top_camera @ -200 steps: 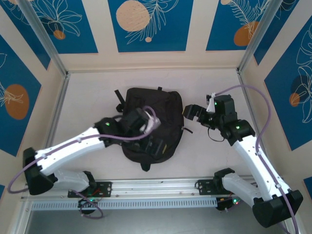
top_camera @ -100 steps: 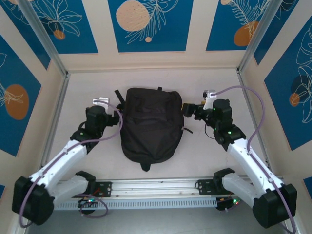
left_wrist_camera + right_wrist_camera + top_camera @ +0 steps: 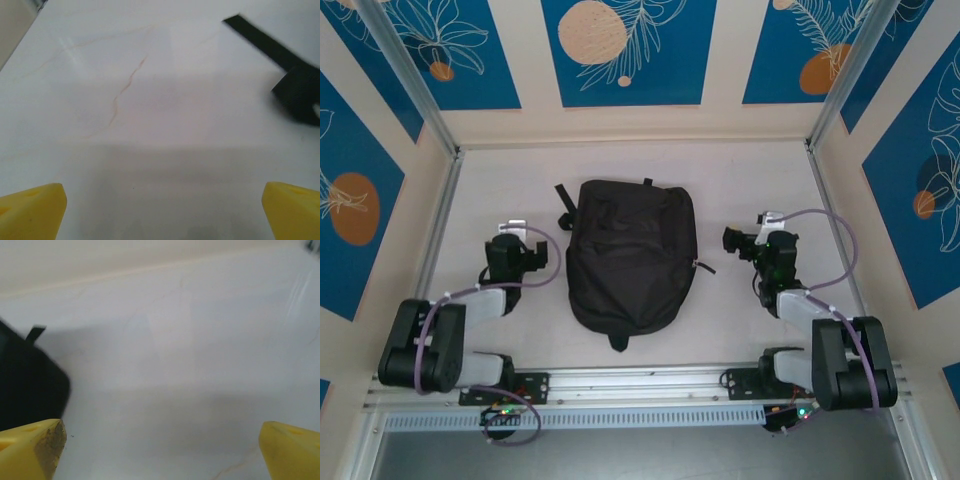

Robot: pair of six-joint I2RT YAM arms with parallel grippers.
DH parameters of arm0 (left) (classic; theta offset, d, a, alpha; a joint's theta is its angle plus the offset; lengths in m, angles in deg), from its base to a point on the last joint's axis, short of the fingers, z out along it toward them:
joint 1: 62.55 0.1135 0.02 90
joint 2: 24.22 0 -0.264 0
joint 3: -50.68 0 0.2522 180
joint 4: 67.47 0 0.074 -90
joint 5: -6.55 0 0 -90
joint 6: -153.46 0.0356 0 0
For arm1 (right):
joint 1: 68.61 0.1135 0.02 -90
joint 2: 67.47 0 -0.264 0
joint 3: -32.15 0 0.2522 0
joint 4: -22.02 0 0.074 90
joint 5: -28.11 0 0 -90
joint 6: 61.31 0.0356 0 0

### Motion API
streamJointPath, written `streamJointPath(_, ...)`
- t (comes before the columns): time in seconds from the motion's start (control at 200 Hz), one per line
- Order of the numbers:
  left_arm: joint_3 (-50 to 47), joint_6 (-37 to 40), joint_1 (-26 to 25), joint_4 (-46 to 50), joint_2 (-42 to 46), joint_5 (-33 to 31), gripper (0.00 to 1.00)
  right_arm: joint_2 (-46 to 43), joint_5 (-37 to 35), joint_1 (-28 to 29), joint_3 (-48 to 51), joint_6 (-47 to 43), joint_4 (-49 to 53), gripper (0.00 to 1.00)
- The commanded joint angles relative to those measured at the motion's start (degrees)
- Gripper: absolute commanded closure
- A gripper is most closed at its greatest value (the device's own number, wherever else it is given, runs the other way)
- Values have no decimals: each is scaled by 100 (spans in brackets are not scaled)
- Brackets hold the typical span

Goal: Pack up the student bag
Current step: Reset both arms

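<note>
We see the large black soft fabric backpack (image 3: 630,255) lying lengthwise away from us, between the left gripper (image 3: 160,212) and right gripper (image 3: 160,452), both spread wide, empty, about equally near.

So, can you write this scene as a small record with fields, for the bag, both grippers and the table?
bag: black student bag, lying flat mid-table between the arms
left gripper: open, empty, left of the bag, apart from it
right gripper: open, empty, right of the bag, apart from it
table: white, faintly veined
</note>
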Motion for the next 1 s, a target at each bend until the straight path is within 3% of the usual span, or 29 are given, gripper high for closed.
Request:
streamJointPath(0.0, -124, 147, 134, -1880, -717, 587, 0, 5, 675, -408, -152, -42, -501, 1)
streamJointPath(0.045, -254, 129, 153, -2623, -1078, 482, 0, 168, 651, -485, -247, 99, -336, 1)
streamJointPath(0.085, -60, 128, 162, -1827, -848, 592, 0, 463, 652, -517, -94, 123, -705, 1)
streamJointPath(0.15, 242, 243, 167, -1460, -992, 885, 0, 1163, 473, -547, 406, 273, -2190, 1)
streamJointPath(0.245, 249, 228, 232, -1340, -927, 1003, 0, 2108, 1035, -425, 574, -46, -3692, 1)
streamJointPath(0.27, 249, 235, 226, -1337, -922, 997, 0, 1986, 1133, -412, 507, -106, -3437, 1)
streamJointPath(0.335, 252, 245, 217, -1335, -931, 987, 0, 1682, 802, -332, -248, -137, -1466, 1)
streamJointPath(0.43, 258, 252, 217, -1370, -956, 978, 0, 1814, 779, -17, -575, -550, -1035, 1)
streamJointPath(0.565, 277, 249, 220, -1343, -959, 982, 0, 1850, 956, -104, -548, -501, -1140, 1)
streamJointPath(0.99, 223, 245, 220, -1393, -917, 987, 0, 1816, 245, 254, -314, -706, -1603, 1)
